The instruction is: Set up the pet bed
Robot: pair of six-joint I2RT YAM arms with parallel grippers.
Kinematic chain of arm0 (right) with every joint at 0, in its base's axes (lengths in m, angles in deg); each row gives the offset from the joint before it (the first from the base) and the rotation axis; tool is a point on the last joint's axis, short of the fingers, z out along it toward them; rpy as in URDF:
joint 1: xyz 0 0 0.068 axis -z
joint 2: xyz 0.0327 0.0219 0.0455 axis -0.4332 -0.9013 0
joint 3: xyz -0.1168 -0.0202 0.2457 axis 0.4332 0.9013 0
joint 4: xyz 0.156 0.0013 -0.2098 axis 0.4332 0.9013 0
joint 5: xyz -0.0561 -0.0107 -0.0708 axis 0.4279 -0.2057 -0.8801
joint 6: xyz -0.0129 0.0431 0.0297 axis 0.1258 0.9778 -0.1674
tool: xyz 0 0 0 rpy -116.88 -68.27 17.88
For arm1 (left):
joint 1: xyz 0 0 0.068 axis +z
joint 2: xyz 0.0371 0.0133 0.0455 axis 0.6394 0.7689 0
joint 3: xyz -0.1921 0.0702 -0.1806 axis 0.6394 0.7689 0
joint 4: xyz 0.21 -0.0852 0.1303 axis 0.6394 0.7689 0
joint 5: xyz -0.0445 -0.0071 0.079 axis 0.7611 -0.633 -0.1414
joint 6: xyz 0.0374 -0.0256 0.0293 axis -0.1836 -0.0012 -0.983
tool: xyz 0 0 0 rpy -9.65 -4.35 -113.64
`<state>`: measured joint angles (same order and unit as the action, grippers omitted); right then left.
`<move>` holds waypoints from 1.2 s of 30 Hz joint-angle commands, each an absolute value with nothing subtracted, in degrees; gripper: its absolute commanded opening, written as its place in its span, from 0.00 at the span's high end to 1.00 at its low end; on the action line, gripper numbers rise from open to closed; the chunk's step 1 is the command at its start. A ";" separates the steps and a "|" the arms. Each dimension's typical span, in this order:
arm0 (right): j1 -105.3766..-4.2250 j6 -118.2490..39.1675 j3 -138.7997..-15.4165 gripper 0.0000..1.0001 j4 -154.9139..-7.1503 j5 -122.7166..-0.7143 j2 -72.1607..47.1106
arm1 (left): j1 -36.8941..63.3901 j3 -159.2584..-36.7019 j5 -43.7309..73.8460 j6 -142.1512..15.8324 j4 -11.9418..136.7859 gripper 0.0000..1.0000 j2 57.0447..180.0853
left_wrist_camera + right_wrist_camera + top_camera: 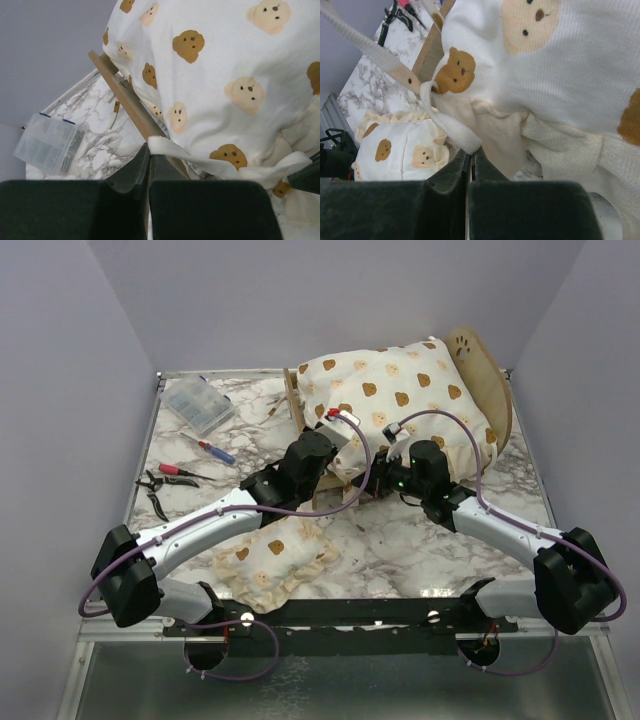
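Clenching cushion (400, 390) tie straps with left gripper (149, 152) and right gripper (470, 155). Treat pet bed (492, 375) as light, stiff plywood; grip its rail (129, 102).

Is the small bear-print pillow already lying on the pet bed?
No, the small pillow lies on the marble table, in front of the pet bed.

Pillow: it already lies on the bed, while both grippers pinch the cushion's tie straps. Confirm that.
Wrong on the pillow: the top view shows it on the table, outside the bed, by the left arm. The rest stands: the left gripper and right gripper are both shut on the cushion's tie straps.
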<state>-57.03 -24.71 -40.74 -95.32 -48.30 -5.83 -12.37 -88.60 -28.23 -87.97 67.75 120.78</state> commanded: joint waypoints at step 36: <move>-56.63 -22.49 -45.28 0.99 -93.62 -45.66 -5.27 | -5.88 -95.94 -16.98 -50.31 100.93 0.45 124.29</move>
<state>-57.03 -23.61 -41.66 -94.95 -46.44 -7.36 -7.80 -94.06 -17.89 -53.22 95.14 123.95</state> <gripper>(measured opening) 0.008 0.538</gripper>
